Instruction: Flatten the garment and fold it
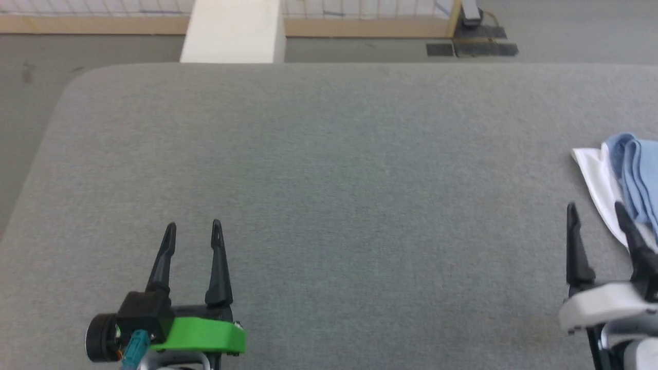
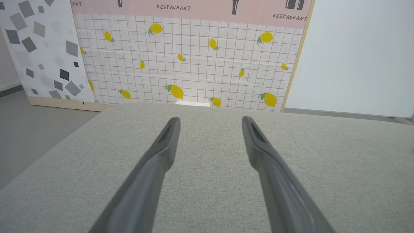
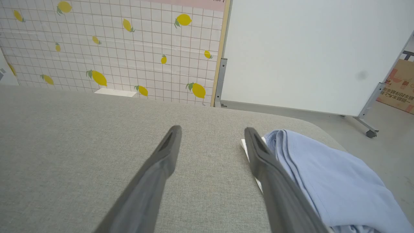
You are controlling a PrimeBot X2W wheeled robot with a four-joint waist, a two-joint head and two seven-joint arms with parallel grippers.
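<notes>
- The head view looks steeply down from above the near edge of the grey counter (image 1: 329, 169), toward its far edge.
- The left wrist view sits low and close over the counter. It looks along the left hand (image 2: 211, 119) to the lemon-print wall panel (image 2: 194, 58) beyond the far edge.
- The right wrist view, equally low, faces that panel too. It shares the counter's right end, where the garment (image 3: 333, 181) lies, with the head view.

Garment (image 1: 640, 180) at table (image 1: 329, 154) right edge, lying on cloth (image 1: 599, 185); cloth border sticks out left of garment. Right gripper (image 1: 595, 206) near front right corner, just left of cloth. Left gripper (image 1: 194, 225) near front edge, left part, well apart from garment. Wall panels (image 2: 194, 58) behind far edge
</notes>
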